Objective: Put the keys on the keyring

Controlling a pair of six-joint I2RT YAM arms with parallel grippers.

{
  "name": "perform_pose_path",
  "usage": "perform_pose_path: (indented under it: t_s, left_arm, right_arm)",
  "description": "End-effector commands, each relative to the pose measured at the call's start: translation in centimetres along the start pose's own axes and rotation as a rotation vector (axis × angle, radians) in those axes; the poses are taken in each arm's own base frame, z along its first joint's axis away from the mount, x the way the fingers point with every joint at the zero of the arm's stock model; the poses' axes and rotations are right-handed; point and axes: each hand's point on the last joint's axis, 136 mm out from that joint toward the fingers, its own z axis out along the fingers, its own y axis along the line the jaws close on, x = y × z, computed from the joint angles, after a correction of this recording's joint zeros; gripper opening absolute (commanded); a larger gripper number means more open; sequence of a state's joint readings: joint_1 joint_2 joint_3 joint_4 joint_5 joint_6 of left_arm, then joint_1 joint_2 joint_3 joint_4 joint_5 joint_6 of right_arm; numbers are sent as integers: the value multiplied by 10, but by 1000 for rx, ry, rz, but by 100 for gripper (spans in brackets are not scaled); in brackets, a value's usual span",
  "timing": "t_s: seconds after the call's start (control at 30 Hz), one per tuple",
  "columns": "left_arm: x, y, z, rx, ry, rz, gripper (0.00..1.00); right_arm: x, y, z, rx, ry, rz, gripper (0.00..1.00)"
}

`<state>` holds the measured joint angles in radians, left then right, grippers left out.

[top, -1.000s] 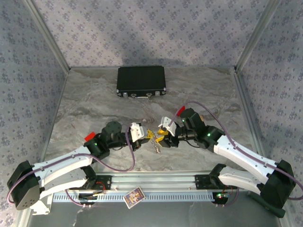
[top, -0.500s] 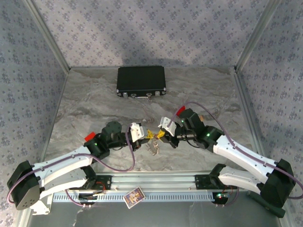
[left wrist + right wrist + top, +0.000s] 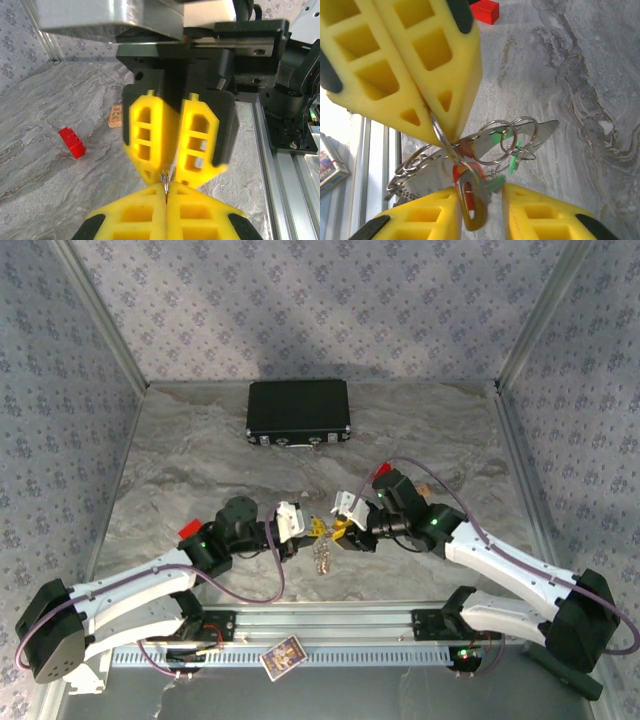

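While L end effector (image 3: pixel 313 529) clamps keyring (image 3: pixel 439 135) — R end effector (image 3: pixel 341 531) apart round keys (image 3: pixel 470 202) — table (image 3: pixel 180 470) has room both sides.

in the left wrist view the left tool (image 3: pixel 166 192) is cut off by the bottom edge, and its closed pads hide all but a sliver of the keyring (image 3: pixel 165 180). in the right wrist view the right tool (image 3: pixel 480 191) runs off the bottom edge, a red block (image 3: pixel 485 10) off the top; the keys (image 3: pixel 469 199) overlap, their count unclear. from above the bunch is too small to sort.
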<state>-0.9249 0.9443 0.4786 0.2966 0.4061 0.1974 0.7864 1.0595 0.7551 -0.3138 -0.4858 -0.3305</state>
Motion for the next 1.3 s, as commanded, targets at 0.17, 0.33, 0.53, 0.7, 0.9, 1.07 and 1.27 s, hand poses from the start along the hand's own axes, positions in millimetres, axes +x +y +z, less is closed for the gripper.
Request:
perform_pose_path:
  t_s: [0.17,0.33,0.53,0.7,0.9,1.07,1.27]
  left_arm:
    - [-22,-6,-1,36,-84,33,0]
    - [-21,-7,1,45,-81,31,0]
    - [-22,-8,1,52,-84,32,0]
    - [-24,-8,1,54,-88,35,0]
    - [-23,-8,1,54,-85,30,0]
    - [-19,-4,1,31,-57,15,11]
    - [-2,-2,0,10,32,-9,25]
  right_arm:
    - [-15,14,-27,-10,-84,-75,42]
    - [-28,16,-26,-25,-145,-103,41]
    - [-32,14,-18,-41,-152,-101,31]
    - [-32,16,-11,-64,-150,-97,25]
    - [-35,16,-7,-74,-154,-106,12]
    - [-34,16,-10,-67,-121,-134,0]
    - [-29,15,-16,-60,-48,-178,0]
